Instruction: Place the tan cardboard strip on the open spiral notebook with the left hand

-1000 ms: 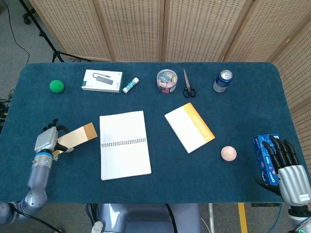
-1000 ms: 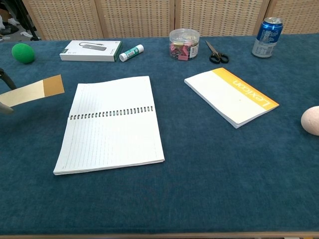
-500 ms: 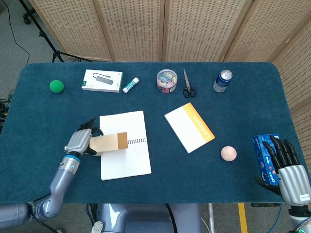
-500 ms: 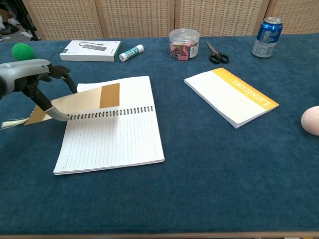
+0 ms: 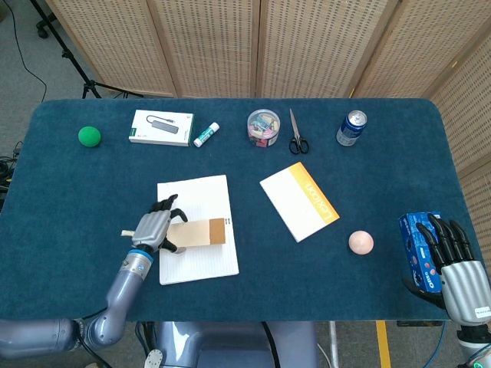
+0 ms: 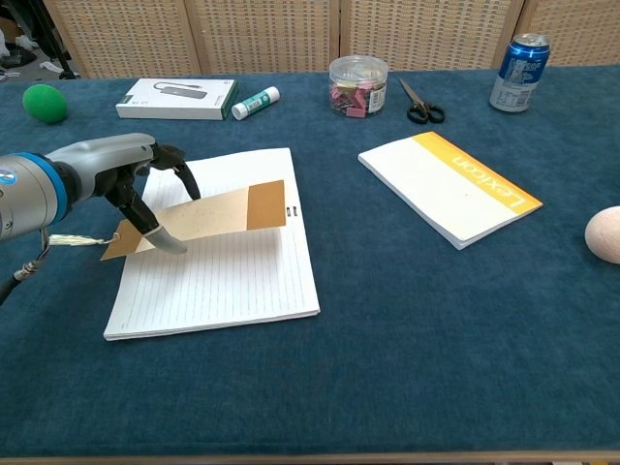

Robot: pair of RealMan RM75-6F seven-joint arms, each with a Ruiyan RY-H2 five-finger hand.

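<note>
Strip [image 6: 208, 214] of tan cardboard looks light, thin and fairly stiff: it spans out flat from the grip without sagging, so it should handle best pinched near one end and laid down flat, since a breath of motion could slide it on the paper. The left hand [image 6: 131, 179] has it by its left end, fingers [image 6: 160, 237] closed over and under that end, with the rest curled dark above it. From the fingers the strip runs right, its darker brown end [image 5: 217, 230] lying over the middle of the notebook [image 6: 232, 281], about where the spiral binding crosses. In the chest view the strip seems tilted, its left end raised off the page; whether the right end touches the paper I cannot tell. The notebook lies open on the blue counter [image 5: 322, 284], left of center. To its right sit a yellow-edged pad [image 5: 299, 201] and a pale ball [image 5: 360, 242]. Along the far edge are a green ball [image 5: 89, 136], a white box [image 5: 160, 127], a glue stick [image 5: 205, 134], a jar [image 5: 263, 126], scissors [image 5: 296, 135] and a can [image 5: 351, 127]. The right hand [image 5: 453, 264] hovers at the near right edge, well above a blue pack [image 5: 414, 234]; it does not grip the pack.
</note>
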